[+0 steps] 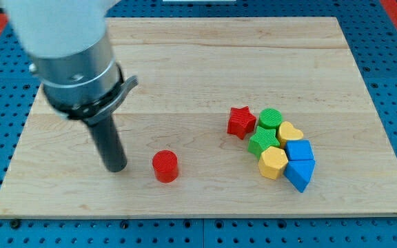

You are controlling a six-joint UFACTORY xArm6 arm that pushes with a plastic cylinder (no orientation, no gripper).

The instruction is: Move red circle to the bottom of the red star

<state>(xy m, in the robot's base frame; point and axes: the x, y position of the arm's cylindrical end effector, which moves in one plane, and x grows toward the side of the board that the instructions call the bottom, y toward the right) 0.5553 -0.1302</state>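
Nearest the view's bottom edge runs the front rim of the wooden counter (185, 207), a pale board lying on a blue perforated surface (391, 41). Just above that rim, in the lower middle of the board, stands the red circle (165, 166), a short upright cylinder, alone and touching nothing. To its left, close but apart from it, my tip (117, 168) rests on the wood; the dark rod rises from there toward the view's upper left into a grey metal collar and a white housing. This arm carries no end effector, so nothing here spreads or pinches; the rod simply ends at the tip. At about the same depth on the view's right lies a blue block (299, 173) with a pointed lower corner, and beside it on the left a yellow hexagon (273, 162). Just above the blue one sits a second blue block (299, 150), its exact shape hard to make out. Further back come a green star (263, 141) and a yellow heart (289, 131), then a green circle (270, 118) at the top of that cluster. These blocks are packed close together, several touching. The red star (240, 121) sits at the cluster's left edge, just beside the green pieces. The red circle lies well to the left of and below the red star, with bare wood between them.
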